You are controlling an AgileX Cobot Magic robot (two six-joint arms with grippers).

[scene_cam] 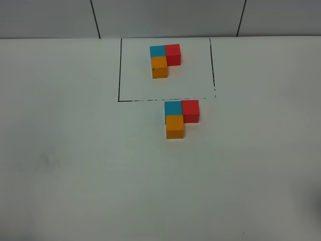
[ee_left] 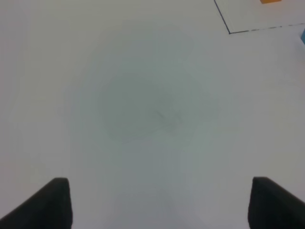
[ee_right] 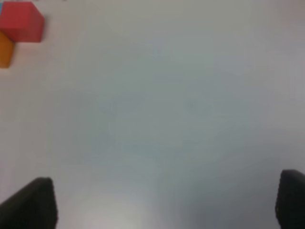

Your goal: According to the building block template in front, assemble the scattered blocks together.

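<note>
Blocks (scene_cam: 179, 118): teal, red, orange, joined in an L on the table (scene_cam: 65, 150), just outside the frame's near edge.
Layout matches the template (scene_cam: 164, 60) inside the black frame (scene_cam: 119, 70); assembly looks complete, nothing evidently left. Left gripper (ee_left: 159, 202) and right gripper (ee_right: 164, 202) hang over bare table, fingers (ee_left: 52, 202) spread apart, holding nothing. Arms unseen from the high camera; wrist views blurred, blocks cut off at their edges.
</note>
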